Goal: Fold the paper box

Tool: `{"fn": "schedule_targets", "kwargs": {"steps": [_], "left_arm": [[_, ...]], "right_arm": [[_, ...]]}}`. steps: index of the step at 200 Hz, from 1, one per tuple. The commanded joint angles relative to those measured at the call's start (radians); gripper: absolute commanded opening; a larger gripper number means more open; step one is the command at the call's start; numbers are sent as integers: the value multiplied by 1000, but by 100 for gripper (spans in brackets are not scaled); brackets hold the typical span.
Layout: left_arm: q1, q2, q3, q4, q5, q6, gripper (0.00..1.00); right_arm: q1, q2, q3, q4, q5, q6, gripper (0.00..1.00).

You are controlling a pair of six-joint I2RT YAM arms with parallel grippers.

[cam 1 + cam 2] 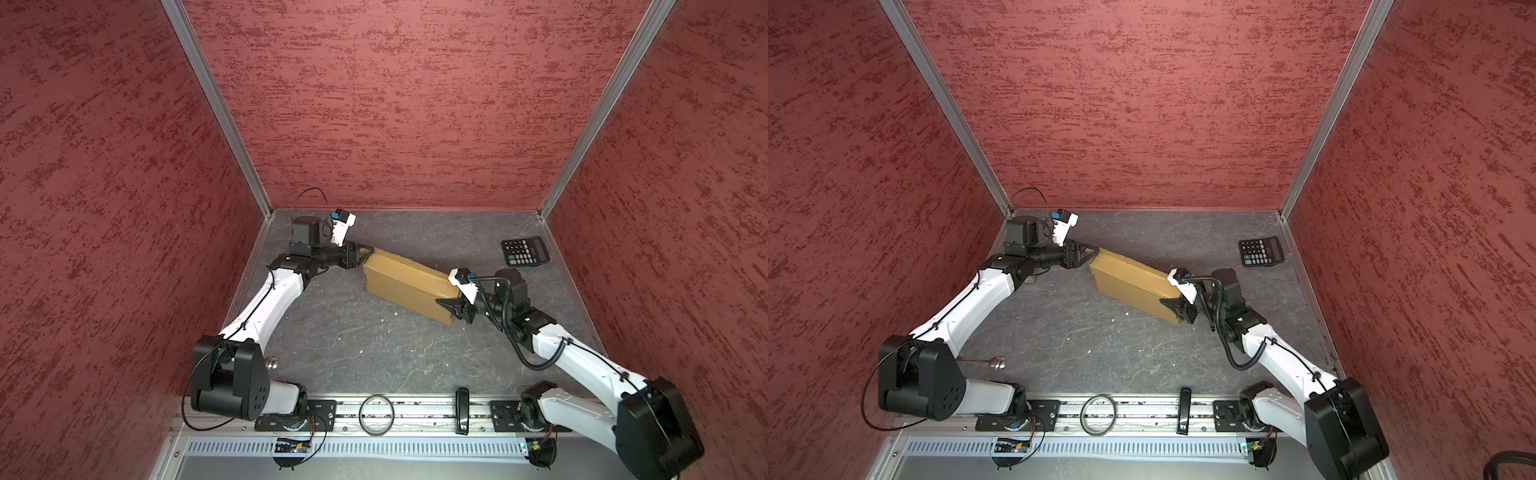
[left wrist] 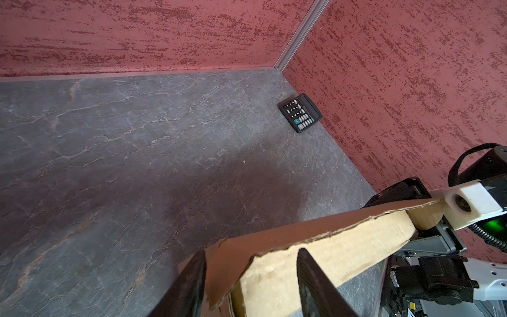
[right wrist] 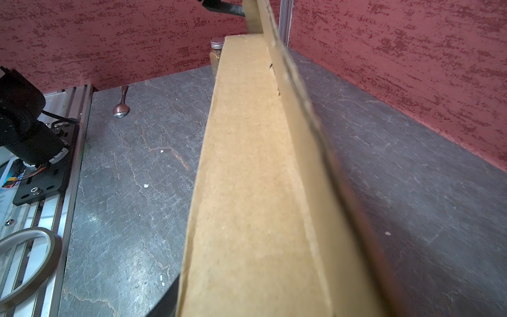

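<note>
Box [image 1: 405,286] [image 1: 1133,286] sits mid-table [image 1: 353,353], folded up into a long shape but not closed, and lying diagonally from far left to near right in both top views. Can't tell if it rests on the table or is lifted.

Left gripper [image 1: 365,253] [image 1: 1092,253] is at the far-left end of the paper box. In the left wrist view its gripper [image 2: 251,254] straddles that end: one finger [image 2: 189,285] is outside the brown flap and the other lies across the pale cardboard face [image 2: 329,247]. Can't tell if the jaws are actually pinching.

Right gripper [image 1: 451,309] [image 1: 1173,307] is clamped on the near-right end. In the right wrist view the box [image 3: 247,192] runs straight out from the jaws. One dark finger [image 3: 167,300] is against its side, and the other is hidden behind cardboard. A flap along one long side stands up, wide open.

Calculator [image 1: 525,251] [image 1: 1262,251] [image 2: 300,112] is at the far-right corner, well apart from the box. Spoon [image 1: 996,362] [image 3: 121,108] is on the near-left of the table, beside the left arm. Tape ring [image 1: 377,415] [image 1: 1098,415] lies on the front rail. Jar [image 3: 216,53] with a metal lid is partly hidden behind the box.
</note>
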State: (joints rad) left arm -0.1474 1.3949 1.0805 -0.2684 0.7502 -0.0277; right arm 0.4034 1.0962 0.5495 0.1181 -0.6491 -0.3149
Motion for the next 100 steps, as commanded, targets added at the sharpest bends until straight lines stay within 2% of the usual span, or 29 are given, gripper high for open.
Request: {"fn": "schedule_targets", "kwargs": {"steps": [1,100], "left_arm": [[-10,-2,-14,25,15,-7,53],[-47,-56,-51,22,-8,-50,47]], "right_arm": [[6,-2,18,29,4,-10,40],[6,8,12,49,5,-4,40]]}}
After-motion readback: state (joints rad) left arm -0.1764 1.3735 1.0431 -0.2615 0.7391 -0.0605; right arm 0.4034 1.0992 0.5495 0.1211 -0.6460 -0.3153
